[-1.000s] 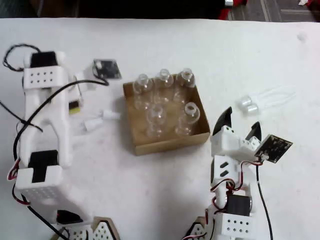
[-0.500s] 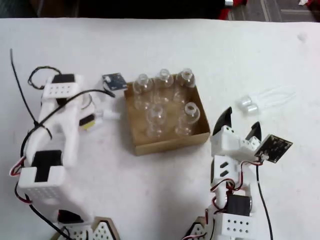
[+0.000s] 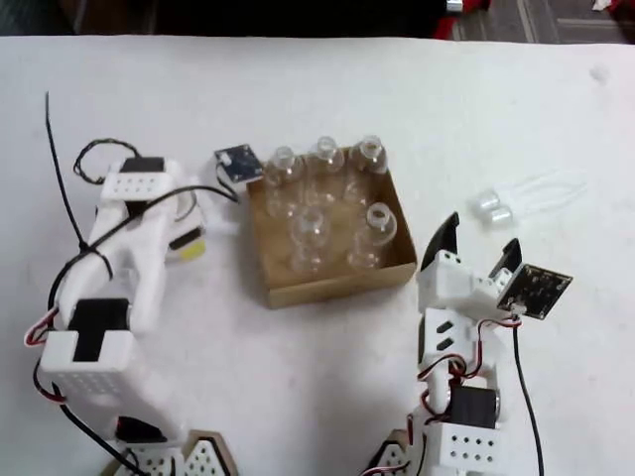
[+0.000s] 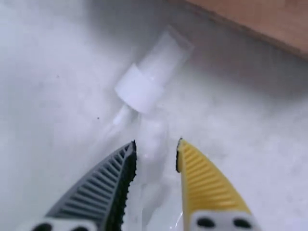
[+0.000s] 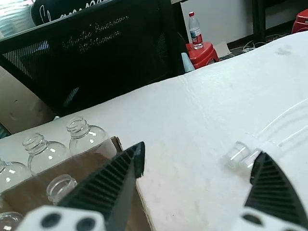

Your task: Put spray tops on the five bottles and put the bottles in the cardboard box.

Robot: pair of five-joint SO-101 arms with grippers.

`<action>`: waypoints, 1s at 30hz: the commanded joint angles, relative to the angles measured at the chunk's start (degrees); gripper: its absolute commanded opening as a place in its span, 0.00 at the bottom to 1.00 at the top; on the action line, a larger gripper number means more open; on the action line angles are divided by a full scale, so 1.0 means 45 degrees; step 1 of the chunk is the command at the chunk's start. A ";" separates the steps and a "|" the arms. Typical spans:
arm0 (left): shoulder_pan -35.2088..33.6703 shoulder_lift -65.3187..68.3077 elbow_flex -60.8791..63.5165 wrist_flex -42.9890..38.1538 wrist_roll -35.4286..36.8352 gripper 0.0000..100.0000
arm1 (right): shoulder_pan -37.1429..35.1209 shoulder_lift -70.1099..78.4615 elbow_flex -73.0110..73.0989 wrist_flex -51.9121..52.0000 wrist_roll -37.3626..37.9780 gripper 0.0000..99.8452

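Bottles (image 3: 311,230) uncapped in cardboard box (image 3: 327,286), left gripper (image 4: 155,144) jaws narrowly apart astride spray top (image 4: 142,86), right gripper (image 5: 201,151) jaws wide, empty.

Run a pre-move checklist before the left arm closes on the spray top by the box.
1. Left gripper open: ok.
2. Spray top lined up: ok, its thin tube lies between the jaws.
3. Bottles without tops: ok, all five stand bare in the cardboard box.
4. Right gripper out of the way: ok, open, beside the box's other side.
5. Tube gives a firm hold: cannot tell.
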 commanded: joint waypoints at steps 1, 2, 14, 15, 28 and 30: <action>0.0400 -0.0654 0.0137 -0.0488 0.0215 0.14 | -0.0068 -0.0127 0.0078 0.0049 0.0215 0.32; 0.0381 -0.0654 0.0137 -0.0488 0.0215 0.14 | -0.0068 -0.0127 0.0078 0.0049 0.0215 0.32; 0.0557 0.0850 -0.0410 -0.0098 0.0020 0.14 | -0.0068 -0.0127 0.0078 0.0049 0.0234 0.32; 0.0557 0.0987 -0.0684 0.0176 -0.0039 0.14 | -0.0068 -0.0127 0.0078 0.0049 0.0234 0.32; 0.0557 0.0967 -0.3145 0.3223 0.0020 0.02 | -0.0068 -0.0127 0.0078 0.0049 0.0274 0.32; 0.0654 0.0967 -0.3966 0.4415 0.0020 0.02 | -0.0068 -0.0127 0.0078 0.0049 0.0274 0.32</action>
